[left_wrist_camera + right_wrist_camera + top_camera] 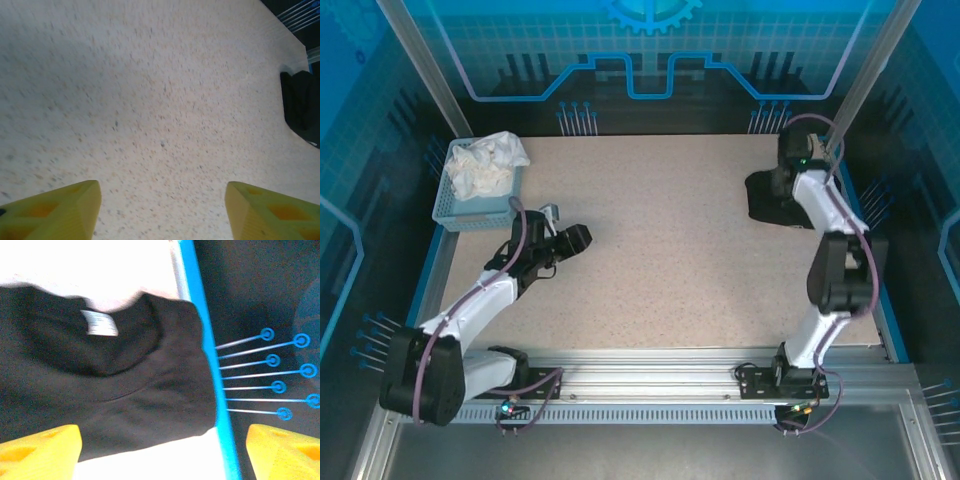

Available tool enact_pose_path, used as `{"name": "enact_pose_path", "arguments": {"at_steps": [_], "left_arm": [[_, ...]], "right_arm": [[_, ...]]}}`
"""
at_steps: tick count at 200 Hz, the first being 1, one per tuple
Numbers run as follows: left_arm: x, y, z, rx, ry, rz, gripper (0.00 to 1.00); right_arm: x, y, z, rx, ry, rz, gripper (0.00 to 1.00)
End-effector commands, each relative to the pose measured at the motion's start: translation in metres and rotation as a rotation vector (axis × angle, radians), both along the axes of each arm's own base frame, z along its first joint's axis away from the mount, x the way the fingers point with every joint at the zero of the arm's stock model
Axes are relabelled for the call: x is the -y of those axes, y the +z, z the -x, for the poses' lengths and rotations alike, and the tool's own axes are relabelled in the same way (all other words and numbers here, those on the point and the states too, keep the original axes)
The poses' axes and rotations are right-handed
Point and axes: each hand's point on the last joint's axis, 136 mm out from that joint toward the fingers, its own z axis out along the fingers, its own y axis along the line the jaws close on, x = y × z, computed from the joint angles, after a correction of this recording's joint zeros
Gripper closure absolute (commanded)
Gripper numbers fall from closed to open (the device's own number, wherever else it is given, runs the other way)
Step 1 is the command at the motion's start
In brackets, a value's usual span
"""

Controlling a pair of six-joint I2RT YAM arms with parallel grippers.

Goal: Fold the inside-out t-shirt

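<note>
The inside-out t-shirt [763, 200] lies as a small black folded bundle at the table's far right edge. In the right wrist view the t-shirt [125, 385] shows its collar and a white neck label [98, 322], with one side against the blue table border [207, 365]. My right gripper [162, 452] hangs over it, open, its yellow fingers [42, 450] wide apart and holding nothing. My left gripper [578, 238] is at the left-middle of the table. In its wrist view it [162, 212] is open above bare tabletop, and the t-shirt [299, 107] shows far off at the right.
A light blue basket [470, 213] holding a crumpled white cloth [485, 163] stands at the back left corner. The speckled tabletop [660, 230] stretches between the two arms. A metal rail [650, 380] runs along the near edge.
</note>
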Motion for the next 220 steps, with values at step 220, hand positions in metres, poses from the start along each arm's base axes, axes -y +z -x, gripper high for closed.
{"name": "enact_pose_path", "arguments": {"at_steps": [220], "left_arm": [[-0.104,-0.039,-0.065,0.403,0.169,-0.595,0.01]], "right_arm": [[-0.098,-0.084,0.051,0.504,0.358,-0.331,0.0]]}}
